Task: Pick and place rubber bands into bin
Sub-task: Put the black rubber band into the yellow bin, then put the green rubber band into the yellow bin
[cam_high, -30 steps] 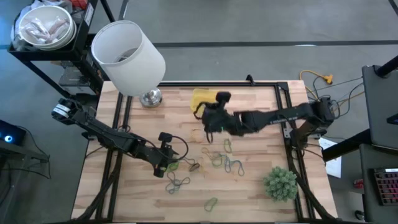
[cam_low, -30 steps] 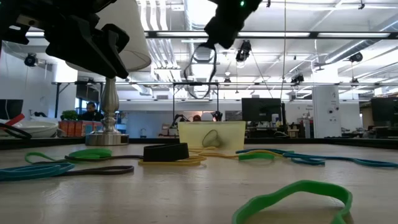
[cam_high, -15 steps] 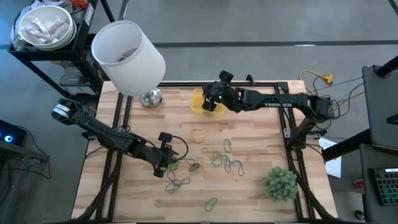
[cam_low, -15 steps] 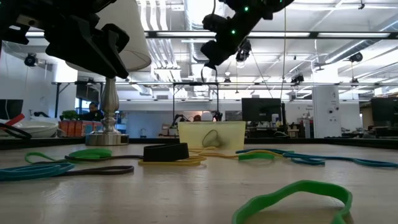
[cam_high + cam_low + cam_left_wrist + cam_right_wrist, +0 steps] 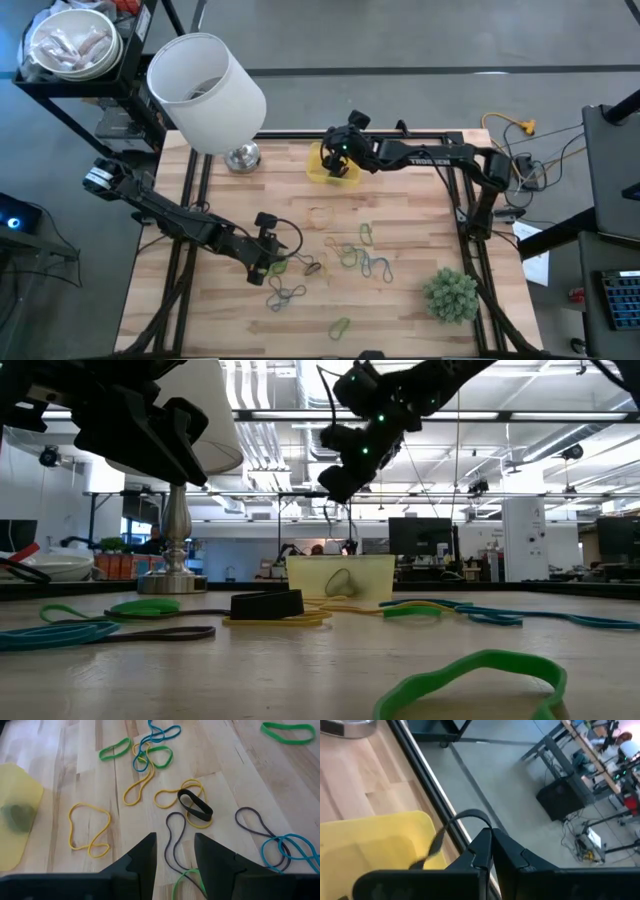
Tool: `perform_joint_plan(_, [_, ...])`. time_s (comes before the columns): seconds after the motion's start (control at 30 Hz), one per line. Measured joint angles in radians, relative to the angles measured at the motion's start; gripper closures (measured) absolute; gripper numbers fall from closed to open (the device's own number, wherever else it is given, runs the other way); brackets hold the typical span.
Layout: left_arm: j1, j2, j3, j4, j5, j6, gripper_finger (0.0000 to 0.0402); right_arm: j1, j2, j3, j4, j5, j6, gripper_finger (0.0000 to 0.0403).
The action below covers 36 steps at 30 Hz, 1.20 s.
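Several rubber bands (image 5: 352,255) in yellow, green, blue and dark colours lie loose on the wooden table's middle and near part. The yellow bin (image 5: 318,163) sits by the far edge; it also shows in the low view (image 5: 340,575) and the right wrist view (image 5: 370,840). My right gripper (image 5: 338,155) (image 5: 487,840) hovers over the bin, shut on a dark rubber band (image 5: 465,815). My left gripper (image 5: 266,266) (image 5: 175,854) is open low over the bands; a dark band (image 5: 172,837) and a green band (image 5: 186,879) lie between its fingers. My right gripper pinches the dark rubber band between its two fingertips, on one spot of the loop (image 5: 484,820). The fingers slant down from above. The band is lifted off the table, arching out from the tips with its lower part (image 5: 425,857) hanging slack over the bin.
A white lampshade (image 5: 205,90) on a metal base (image 5: 241,157) stands at the far left corner. A green plant (image 5: 450,293) sits at the near right. A white bowl (image 5: 72,45) rests on a shelf beyond the table. A black band (image 5: 195,805) lies among yellow ones.
My right gripper has moved from the table's middle toward the far edge, carrying the dark rubber band, and now hangs over the yellow bin. It has stayed shut on the band throughout.
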Motion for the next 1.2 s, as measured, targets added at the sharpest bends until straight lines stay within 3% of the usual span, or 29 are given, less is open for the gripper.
perform_joint_plan(0.23, [0.0,0.0,0.0,0.0,-0.002,-0.001,0.0285,-0.032,0.048,-0.001,0.006,-0.02,0.084,0.0394])
perform_joint_plan(0.53, [0.0,0.0,0.0,0.0,-0.009,-0.001,0.0285,-0.048,0.065,-0.001,-0.01,-0.185,0.128,0.0392])
perform_joint_plan(0.8, [0.0,0.0,0.0,0.0,-0.009,-0.002,0.0285,-0.071,0.065,-0.001,-0.026,-0.359,0.195,0.0339])
perform_joint_plan(1.2, [0.0,0.0,0.0,0.0,-0.008,-0.007,0.0285,-0.067,0.05,-0.001,-0.049,-0.385,0.2,0.0282])
